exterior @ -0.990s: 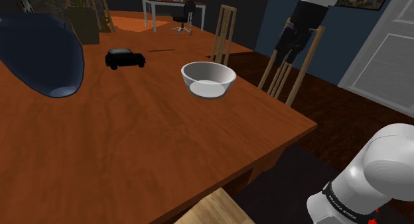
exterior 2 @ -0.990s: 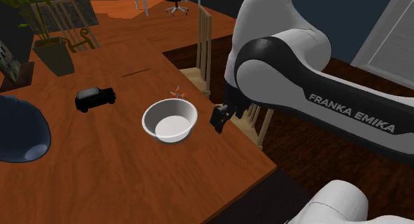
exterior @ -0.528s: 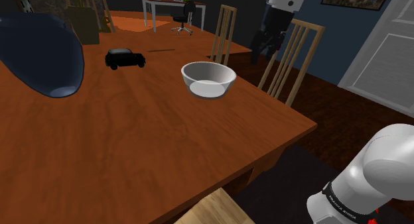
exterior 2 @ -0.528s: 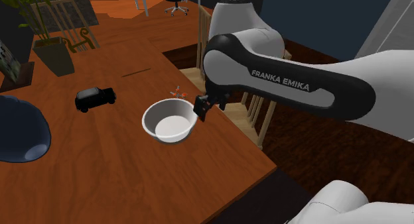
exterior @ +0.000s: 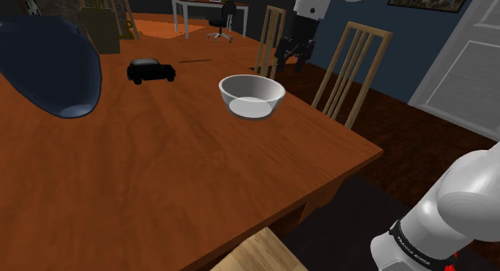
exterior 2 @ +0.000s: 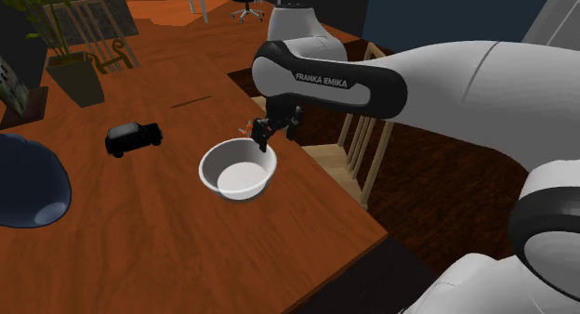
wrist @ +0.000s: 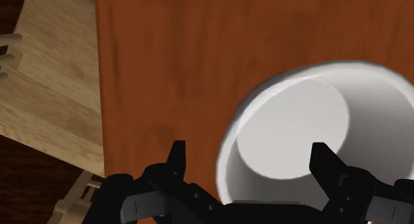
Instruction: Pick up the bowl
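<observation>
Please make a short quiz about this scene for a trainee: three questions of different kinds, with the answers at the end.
1. True or false: the hand is shut on the bowl.
2. Which of these stands on the table? A) a black toy car B) a red mug C) a book
3. Short answer: what wooden furniture stands beside the table, near the hand?

Key: 1 false, the hand is open above the bowl's rim; 2 A; 3 chairs.

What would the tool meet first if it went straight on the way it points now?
Probably the bowl: in the wrist view its rim lies between the fingers of the open tool, one finger over the bowl's inside, the other over the table beside it. Depth is hard to judge.
</observation>
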Motion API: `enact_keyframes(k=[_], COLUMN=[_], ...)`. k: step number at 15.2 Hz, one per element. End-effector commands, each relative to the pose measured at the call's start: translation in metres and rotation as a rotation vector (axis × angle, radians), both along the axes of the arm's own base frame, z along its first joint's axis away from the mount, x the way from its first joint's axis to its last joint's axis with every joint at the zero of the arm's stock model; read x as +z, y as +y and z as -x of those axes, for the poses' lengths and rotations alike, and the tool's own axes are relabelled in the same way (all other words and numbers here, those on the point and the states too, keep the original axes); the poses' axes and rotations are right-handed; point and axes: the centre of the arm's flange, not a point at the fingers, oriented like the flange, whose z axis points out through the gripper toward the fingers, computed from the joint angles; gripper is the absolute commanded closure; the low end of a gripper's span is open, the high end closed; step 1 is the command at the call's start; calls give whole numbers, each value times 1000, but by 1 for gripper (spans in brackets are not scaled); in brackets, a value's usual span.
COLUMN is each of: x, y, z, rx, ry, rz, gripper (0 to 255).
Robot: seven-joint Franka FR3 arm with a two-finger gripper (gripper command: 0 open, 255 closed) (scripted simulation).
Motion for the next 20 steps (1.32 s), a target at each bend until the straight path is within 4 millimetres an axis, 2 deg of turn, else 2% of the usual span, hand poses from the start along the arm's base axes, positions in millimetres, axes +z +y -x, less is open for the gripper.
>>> enact_keyframes(k=[1,4,11,13,14,20], x=[-9,-20,-57,-60,-60,-60], y=[-3,-8,-8,-8,-8,-8], z=[-27,-64,-64,-64,-64,-63], rx=[-8,-19,-19,-19,-19,-19], ry=[3,8,8,8,8,8], rz=[-6,-15,-15,-15,-15,-15], gripper=[0,0,0,0,255,255])
